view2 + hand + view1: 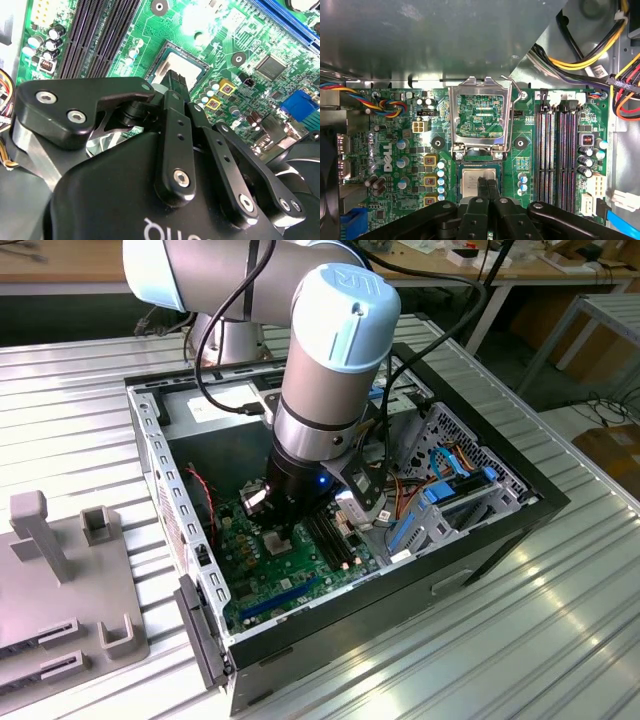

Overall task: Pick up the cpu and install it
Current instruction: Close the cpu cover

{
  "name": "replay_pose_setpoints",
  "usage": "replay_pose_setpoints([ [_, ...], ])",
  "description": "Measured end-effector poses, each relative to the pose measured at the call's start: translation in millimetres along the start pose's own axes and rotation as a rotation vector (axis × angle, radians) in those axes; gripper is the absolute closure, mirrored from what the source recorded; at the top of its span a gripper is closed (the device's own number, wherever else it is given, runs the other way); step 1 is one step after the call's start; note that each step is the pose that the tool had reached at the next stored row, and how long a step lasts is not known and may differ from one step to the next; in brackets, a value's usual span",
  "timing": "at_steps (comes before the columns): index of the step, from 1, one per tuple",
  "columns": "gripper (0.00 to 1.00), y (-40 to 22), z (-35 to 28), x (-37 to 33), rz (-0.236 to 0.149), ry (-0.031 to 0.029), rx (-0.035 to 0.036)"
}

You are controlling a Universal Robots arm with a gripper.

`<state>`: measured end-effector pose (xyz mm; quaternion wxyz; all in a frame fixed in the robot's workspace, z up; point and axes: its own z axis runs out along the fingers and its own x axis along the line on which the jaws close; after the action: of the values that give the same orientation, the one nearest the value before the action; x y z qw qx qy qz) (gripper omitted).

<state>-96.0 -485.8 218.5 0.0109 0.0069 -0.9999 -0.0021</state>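
Observation:
The cpu (472, 181) is a small silver square lying flat in the socket on the green motherboard (410, 150); it also shows in the second wrist view as the cpu (172, 64). My gripper (486, 186) hangs right over it. Its two black fingers (176, 82) are pressed together with nothing between them, their tips at the cpu's top plate. Just beyond the cpu, the socket's metal frame (480, 117) stands flipped open with its lever (516, 92) raised. In the exterior view my arm reaches down into the open computer case (480, 540) over the motherboard (290, 580).
Black memory slots (560, 150) run beside the socket. Coloured cable bundles (600, 50) hang near the drive cage (450, 480). Capacitors (402, 162) and yellow-framed chips (430, 161) crowd the socket's other side. A grey fixture block (60, 580) stands on the slatted table at the exterior view's left.

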Motion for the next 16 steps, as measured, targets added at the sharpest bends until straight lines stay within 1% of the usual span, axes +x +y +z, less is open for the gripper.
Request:
replay_pose_setpoints([
  [4,0.89,0.0,0.0,-1.0,0.0,0.0,-0.0002],
  [5,0.89,0.0,-0.1,-3.3,0.0,0.0001,0.0],
  [6,0.89,-0.1,-0.3,-12.2,0.0,0.0004,0.0],
  [8,0.89,-0.2,-0.4,-16.4,0.0,0.0012,-0.0001],
  [10,0.89,-0.2,-4.1,-16.6,-0.008,0.0014,0.0001],
  [11,0.89,-0.1,-5.4,-16.6,-0.016,0.0014,0.0003],
  [14,0.89,-0.1,-8.6,-16.6,-0.057,0.0016,0.0013],
  [15,0.89,-0.1,-9.9,-16.6,-0.081,0.0016,0.0017],
  [16,0.89,-0.1,-10.7,-16.6,-0.095,0.0017,0.002],
])
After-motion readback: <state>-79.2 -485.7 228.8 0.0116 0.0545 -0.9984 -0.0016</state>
